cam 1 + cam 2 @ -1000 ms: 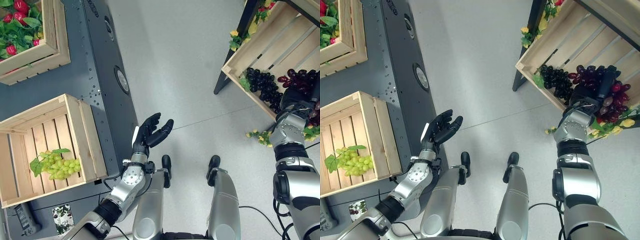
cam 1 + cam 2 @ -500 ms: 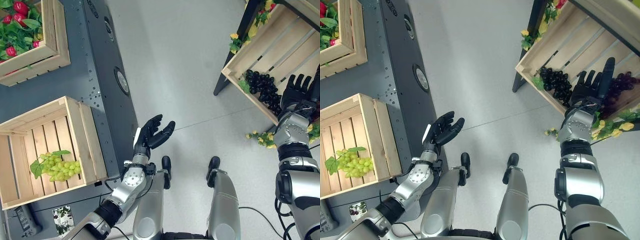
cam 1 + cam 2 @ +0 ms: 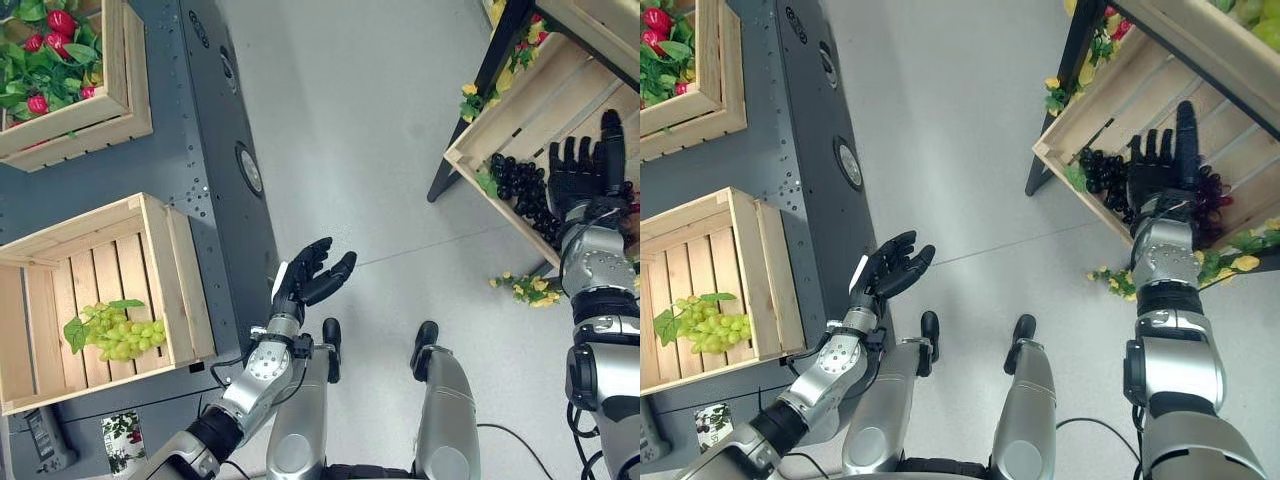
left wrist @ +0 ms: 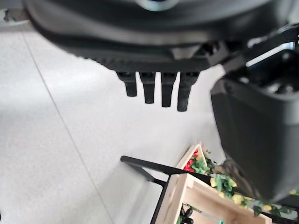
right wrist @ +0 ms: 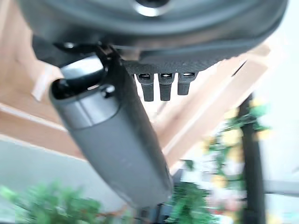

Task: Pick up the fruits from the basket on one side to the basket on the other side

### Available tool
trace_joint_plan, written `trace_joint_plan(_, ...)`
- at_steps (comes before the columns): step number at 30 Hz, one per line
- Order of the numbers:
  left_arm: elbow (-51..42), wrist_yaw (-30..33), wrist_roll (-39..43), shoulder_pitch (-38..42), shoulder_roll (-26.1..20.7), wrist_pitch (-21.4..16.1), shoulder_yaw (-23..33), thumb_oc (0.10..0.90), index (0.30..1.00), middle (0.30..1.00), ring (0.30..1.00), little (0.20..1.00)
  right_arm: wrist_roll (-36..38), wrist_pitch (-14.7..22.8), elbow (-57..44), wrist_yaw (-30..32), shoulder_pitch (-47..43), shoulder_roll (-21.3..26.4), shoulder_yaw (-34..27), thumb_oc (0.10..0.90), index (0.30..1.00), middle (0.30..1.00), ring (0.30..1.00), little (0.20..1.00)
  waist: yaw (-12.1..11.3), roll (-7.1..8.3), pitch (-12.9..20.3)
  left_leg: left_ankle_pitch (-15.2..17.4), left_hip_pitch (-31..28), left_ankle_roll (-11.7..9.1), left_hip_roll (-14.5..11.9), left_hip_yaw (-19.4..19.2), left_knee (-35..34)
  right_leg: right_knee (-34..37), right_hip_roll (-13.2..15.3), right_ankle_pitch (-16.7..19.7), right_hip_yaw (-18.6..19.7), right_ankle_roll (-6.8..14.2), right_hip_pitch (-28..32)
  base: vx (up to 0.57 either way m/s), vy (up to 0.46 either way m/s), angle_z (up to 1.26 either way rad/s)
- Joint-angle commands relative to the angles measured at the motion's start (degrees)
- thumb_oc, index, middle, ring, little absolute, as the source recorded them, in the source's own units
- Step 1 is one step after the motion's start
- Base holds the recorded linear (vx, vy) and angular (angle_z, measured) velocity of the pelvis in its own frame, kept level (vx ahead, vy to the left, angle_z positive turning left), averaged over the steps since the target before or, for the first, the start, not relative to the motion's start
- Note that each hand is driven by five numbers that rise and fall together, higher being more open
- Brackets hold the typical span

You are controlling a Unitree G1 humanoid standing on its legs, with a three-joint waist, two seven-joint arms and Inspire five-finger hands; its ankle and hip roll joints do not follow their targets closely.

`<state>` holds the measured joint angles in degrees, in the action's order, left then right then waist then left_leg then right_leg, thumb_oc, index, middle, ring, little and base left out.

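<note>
Your fruit sat in several places. A bunch of dark black grapes [image 3: 1106, 177] lay in the slanted wooden crate [image 3: 1110, 95] on the robot's right, near its lower front edge, with a reddish-purple grape bunch [image 3: 1212, 205] just beside it, partly hidden behind the right robot hand [image 3: 1162, 172]. A bunch of green grapes [image 3: 118, 335] with a green leaf lay alone on the slatted bottom of the open wooden crate [image 3: 170, 275] on the left, which sat on the dark grey worktop [image 3: 190, 140]. Another wooden crate [image 3: 125, 95] further back on that worktop held red fruits [image 3: 60, 22] among green leaves; you could not tell what kind.

Your right robot hand was raised over the right crate, above the grapes, fingers straight and spread, thumb pointing up, holding nothing; the right wrist view agreed, with straight fingers and nothing between them. Whether it touched the purple bunch you could not tell.

Your left robot hand [image 3: 305, 280] hovered over the floor [image 3: 370, 150] beside the worktop's edge, palm turned inward, fingers relaxed and slightly bent, empty. Yellow flowers with leaves [image 3: 525, 288] were wound along the dark frame by the right crate, near the right wrist.
</note>
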<state>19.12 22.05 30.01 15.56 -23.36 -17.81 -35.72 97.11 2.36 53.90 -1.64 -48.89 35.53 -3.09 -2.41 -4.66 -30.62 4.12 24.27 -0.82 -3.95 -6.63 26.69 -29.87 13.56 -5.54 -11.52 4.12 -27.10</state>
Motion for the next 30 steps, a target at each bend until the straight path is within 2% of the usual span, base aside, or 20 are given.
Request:
trace_joint_plan(1,-6.4,0.0,-3.0,-0.2,-1.5,-3.7,2.5,0.8,0.9,0.9,0.9,0.9,-10.7,0.4,-5.9,-7.0,-1.5,5.1,2.6,0.8,0.9,0.9,0.9,0.9,-0.2,3.16,0.8,5.1,-4.7,0.4,1.5,-1.8,1.7,2.6,-2.2,0.7,-1.0,-2.5,8.2,0.0,-0.041,-0.02)
trace_joint_plan(3,-2.0,-1.2,-3.9,-0.6,0.1,-3.1,3.2,0.8,0.9,0.9,0.9,0.9,-18.5,3.6,-8.9,-8.0,2.7,1.5,4.5,0.8,0.9,0.9,0.9,0.9,0.2,4.1,1.1,4.1,-8.1,0.3,0.9,-2.2,-1.1,5.9,-2.2,1.8,-0.9,-1.9,11.8,0.01,-0.048,-0.03)
trace_joint_plan(4,-1.8,-1.2,-4.0,-0.7,0.2,-3.0,3.2,0.8,0.9,0.9,0.9,0.9,-18.9,3.8,-9.1,-7.8,3.0,1.3,4.5,0.8,0.9,0.9,0.9,0.9,0.2,4.17,1.1,4.0,-8.4,0.3,0.8,-2.2,-1.3,6.1,-2.2,1.9,-0.9,-1.9,12.0,0.02,-0.03,-0.05)
trace_joint_plan(5,0.9,-1.7,-4.3,-0.9,1.2,-2.4,3.5,0.8,0.9,0.9,0.9,0.9,-21.6,5.8,-11.0,-7.9,5.4,-1.0,6.1,0.8,0.9,0.9,0.9,0.9,0.5,4.59,1.9,3.4,-9.8,0.2,0.5,-2.6,-2.9,7.9,-2.2,2.4,-0.7,-1.6,13.4,0.01,-0.016,-0.07)
trace_joint_plan(6,1.5,-1.7,-4.6,-1.0,1.4,-2.2,3.6,0.8,0.9,0.9,0.9,0.9,-22.4,6.2,-11.7,-7.8,6.1,-1.6,6.3,0.8,0.9,0.9,0.9,0.9,0.6,4.72,2.1,3.3,-10.2,0.1,0.4,-2.7,-3.4,8.4,-2.2,2.6,-0.6,-1.6,13.9,0.04,-0.026,-0.09)
trace_joint_plan(7,4.9,-2.0,-5.9,-1.2,2.4,-2.2,3.8,0.8,0.9,0.9,0.9,0.9,-25.6,8.2,-13.3,-7.6,9.1,-4.7,7.6,0.8,0.9,0.9,0.9,0.9,1.0,5.09,3.1,2.5,-12.1,-0.1,0.0,-2.9,-5.6,10.5,-2.3,3.1,-0.3,-1.1,15.6,0.04,-0.018,-0.13)
trace_joint_plan(8,5.5,-1.9,-6.3,-1.3,2.5,-2.2,3.9,0.8,0.9,0.9,0.9,0.9,-26.3,8.5,-13.7,-7.5,9.8,-5.3,7.8,0.8,0.9,0.9,0.9,0.9,1.2,5.21,3.3,2.3,-12.7,-0.1,-0.1,-3.0,-6.2,11.1,-2.4,3.3,-0.2,-1.0,16.2,0.07,-0.027,-0.14)
trace_joint_plan(9,7.8,-2.0,-7.5,-1.6,3.3,-1.6,4.3,0.8,0.9,0.9,0.9,0.9,-27.8,9.8,-15.9,-6.6,12.8,-8.2,9.1,0.8,0.9,0.9,0.9,0.9,1.5,5.59,4.4,1.6,-14.5,-0.4,-0.5,-3.3,-8.5,13.3,-2.5,3.8,-0.1,-0.7,18.0,0.04,-0.017,-0.13)
trace_joint_plan(12,10.3,-2.4,-7.6,-2.3,4.1,-1.1,4.7,0.8,0.9,0.9,0.9,0.9,-31.7,11.9,-16.8,-5.7,16.2,-11.3,10.5,0.8,0.9,0.9,0.9,0.9,2.1,5.81,6.1,0.3,-16.7,-0.7,-0.9,-3.6,-11.7,16.1,-2.7,4.7,0.2,-0.2,19.9,0.08,-0.015,-0.07)
trace_joint_plan(13,11.9,-2.9,-7.0,-3.1,5.0,-0.7,5.4,0.8,0.9,0.9,0.9,0.9,-32.7,12.8,-18.5,-4.6,19.0,-13.9,12.0,0.8,0.9,0.9,0.9,0.9,2.6,5.97,7.5,-0.5,-18.5,-1.0,-1.3,-3.9,-14.1,18.2,-3.0,5.2,0.5,0.2,21.6,0.11,-0.005,-0.1)
trace_joint_plan(18,14.5,-4.3,-7.5,-5.3,7.2,-0.6,6.0,0.8,0.9,0.9,0.9,0.9,-34.0,12.3,-18.2,-6.3,25.2,-18.9,13.6,0.8,0.9,0.9,0.9,0.9,2.9,6.02,11.3,-2.6,-22.4,-1.9,-1.8,-4.0,-20.0,22.9,-3.7,6.4,0.6,1.0,25.2,0.09,-0.009,-0.06)
trace_joint_plan(30,16.6,-7.9,-8.0,-10.7,9.5,-1.6,7.4,0.8,0.9,0.9,0.9,0.9,-37.4,11.0,-17.2,-8.3,38.0,-25.6,19.2,0.8,0.9,0.9,0.9,0.9,2.8,5.62,18.9,-6.0,-28.1,-2.7,-2.2,-3.3,-30.1,31.5,-4.8,9.0,0.1,1.9,30.0,0.06,-0.018,0.0)
